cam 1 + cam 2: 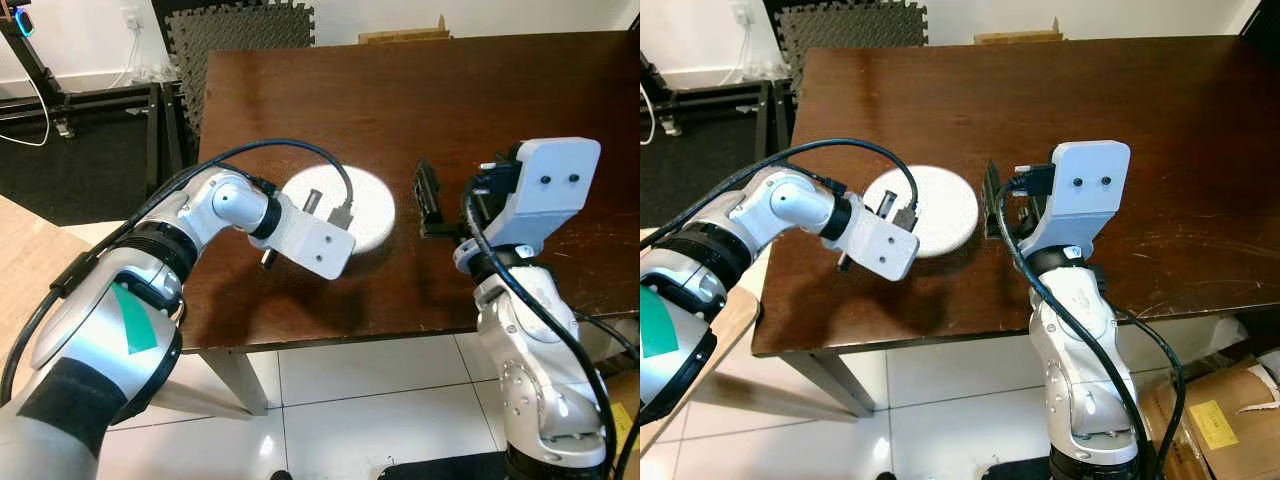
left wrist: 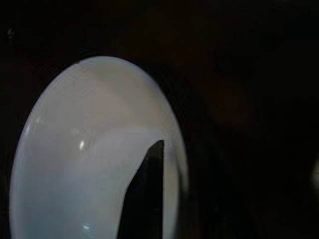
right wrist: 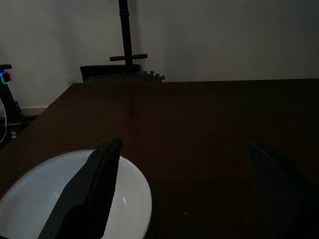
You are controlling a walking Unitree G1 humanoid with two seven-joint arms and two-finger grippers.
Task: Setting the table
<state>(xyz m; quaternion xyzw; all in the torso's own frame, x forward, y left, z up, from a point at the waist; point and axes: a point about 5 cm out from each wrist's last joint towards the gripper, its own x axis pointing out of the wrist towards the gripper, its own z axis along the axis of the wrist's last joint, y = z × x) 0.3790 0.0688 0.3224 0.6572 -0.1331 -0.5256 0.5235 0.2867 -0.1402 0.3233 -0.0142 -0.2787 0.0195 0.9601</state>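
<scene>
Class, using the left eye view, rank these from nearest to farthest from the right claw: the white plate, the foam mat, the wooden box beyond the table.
1. White plate, just to the right claw's left.
2. Wooden box, beyond the table's far edge.
3. Foam mat, far left corner.

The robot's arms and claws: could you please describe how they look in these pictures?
Both are silver metal arms with rounded joints and black bands. The left arm carries a green patch on its upper shell, a looping black cable and a pale boxy wrist block. The right arm has a black cable and a white wrist housing with two dark dots. The right claw has long black fingers.
</scene>
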